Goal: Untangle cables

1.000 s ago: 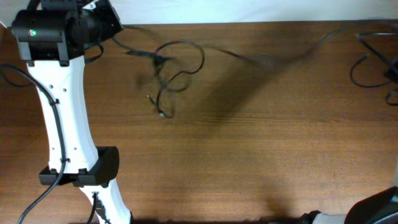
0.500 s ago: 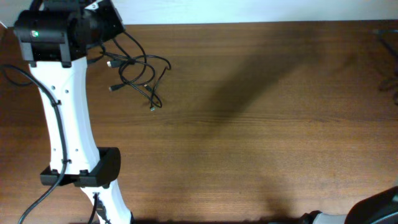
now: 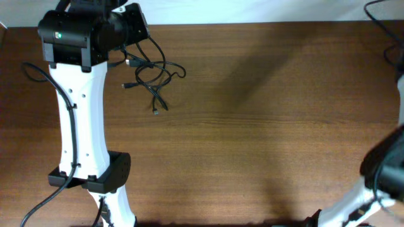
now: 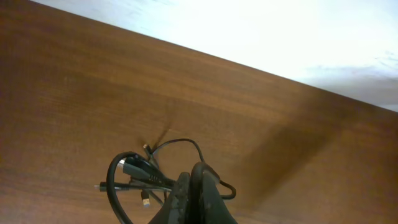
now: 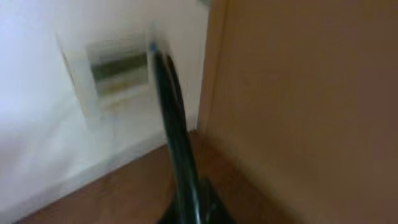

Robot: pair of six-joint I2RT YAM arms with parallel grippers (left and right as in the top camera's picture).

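So the left fingers (image 4: 200, 186) are pinched shut on the tangled cables (image 4: 138, 170) near the table (image 3: 252, 126) edge. The right fingers (image 5: 177, 155) are closed too, holding a black cable, blurry against a wall (image 5: 37, 124).

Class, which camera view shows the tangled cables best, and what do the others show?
Overhead: nearly the whole bundle of cables shows against the table. The left wrist view shows only part, cut off behind the shut left gripper. The right wrist view is blurred and shows none of the bundle.
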